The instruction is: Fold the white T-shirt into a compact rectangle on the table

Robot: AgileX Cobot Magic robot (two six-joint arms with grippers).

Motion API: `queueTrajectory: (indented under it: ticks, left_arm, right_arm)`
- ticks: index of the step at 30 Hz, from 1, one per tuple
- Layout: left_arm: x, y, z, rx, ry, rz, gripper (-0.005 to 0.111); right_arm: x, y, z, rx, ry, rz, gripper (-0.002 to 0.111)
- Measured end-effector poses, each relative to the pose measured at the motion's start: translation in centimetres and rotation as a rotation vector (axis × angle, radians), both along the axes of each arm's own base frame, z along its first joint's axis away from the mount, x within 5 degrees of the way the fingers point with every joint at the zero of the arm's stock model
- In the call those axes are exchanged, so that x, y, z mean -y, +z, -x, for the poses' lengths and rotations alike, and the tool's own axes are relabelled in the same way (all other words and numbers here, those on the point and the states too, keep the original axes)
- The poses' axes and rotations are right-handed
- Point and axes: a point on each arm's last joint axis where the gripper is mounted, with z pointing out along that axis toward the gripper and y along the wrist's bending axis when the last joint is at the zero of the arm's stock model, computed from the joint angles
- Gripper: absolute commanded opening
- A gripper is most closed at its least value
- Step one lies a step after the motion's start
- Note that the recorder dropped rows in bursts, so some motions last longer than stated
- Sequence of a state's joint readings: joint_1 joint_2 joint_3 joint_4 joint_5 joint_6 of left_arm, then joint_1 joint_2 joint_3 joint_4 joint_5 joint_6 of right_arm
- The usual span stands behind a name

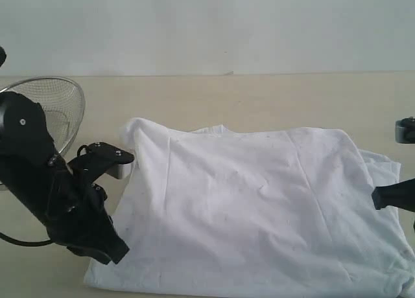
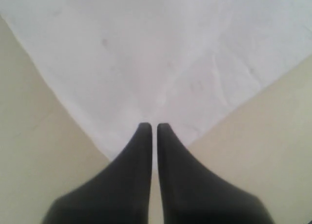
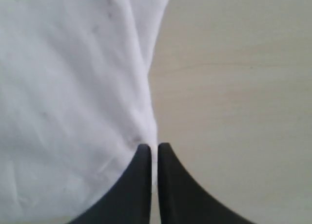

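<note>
The white T-shirt point(image 1: 259, 207) lies spread on the table point(image 1: 259, 97) with its plain side up and the collar at the far edge; no lettering shows. My left gripper point(image 1: 122, 251) sits at the shirt's near-left corner. In the left wrist view the shirt point(image 2: 146, 48) narrows to a corner that runs under the shut fingers of that gripper point(image 2: 153, 125). My right gripper point(image 1: 375, 197) is at the shirt's right edge. In the right wrist view it point(image 3: 152, 146) is shut, and the cloth point(image 3: 63, 87) puckers at its tips.
A round wire-mesh basket point(image 1: 61, 107) stands at the far left, just behind the left arm. A lower layer of cloth point(image 1: 382, 165) sticks out on the shirt's right side. Bare tabletop point(image 3: 234, 87) lies beyond the shirt's right edge and behind the collar.
</note>
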State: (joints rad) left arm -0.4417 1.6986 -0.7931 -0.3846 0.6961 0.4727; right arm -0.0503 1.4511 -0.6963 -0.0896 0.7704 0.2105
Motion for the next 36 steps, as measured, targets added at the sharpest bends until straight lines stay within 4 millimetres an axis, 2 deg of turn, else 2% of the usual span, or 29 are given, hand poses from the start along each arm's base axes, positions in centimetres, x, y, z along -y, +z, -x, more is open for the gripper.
queueTrajectory:
  ticks: [2, 5, 9, 10, 12, 14, 17, 25, 36]
  left_arm:
    - [0.0, 0.1, 0.0, 0.006, 0.006, 0.005, 0.005]
    - [0.3, 0.1, 0.0, -0.002, 0.021, 0.033, 0.011]
    - [0.6, 0.3, 0.0, -0.003, 0.017, 0.077, 0.033]
    - [0.8, 0.3, 0.0, -0.004, 0.018, 0.091, 0.04]
    - [1.0, 0.4, 0.1, -0.007, 0.026, 0.116, 0.049]
    - [1.2, 0.5, 0.1, -0.011, 0.036, 0.139, 0.054]
    - [1.3, 0.6, 0.0, -0.014, 0.047, 0.156, 0.054]
    - [1.4, 0.6, 0.0, -0.016, 0.051, 0.162, 0.054]
    - [1.4, 0.6, 0.0, -0.013, 0.049, 0.162, 0.054]
  right_arm:
    - [-0.4, -0.2, 0.2, 0.001, -0.001, -0.042, 0.001]
    - [-0.7, -0.7, 0.6, 0.004, 0.0, -0.071, 0.016]
    - [-0.7, -0.8, 0.5, 0.023, 0.006, -0.078, 0.057]
    - [-0.7, -0.8, 0.4, 0.031, 0.007, -0.078, 0.064]
    - [-0.7, -0.8, 0.1, 0.062, 0.018, -0.075, 0.061]
    - [-0.7, -0.8, -0.3, 0.105, 0.024, -0.071, 0.054]
    - [-0.7, -1.2, -1.0, 0.148, 0.026, -0.067, 0.053]
    - [-0.5, -4.6, -2.8, 0.091, 0.022, -0.068, 0.053]
    - [-0.1, -5.9, -3.9, 0.094, -0.001, -0.069, 0.053]
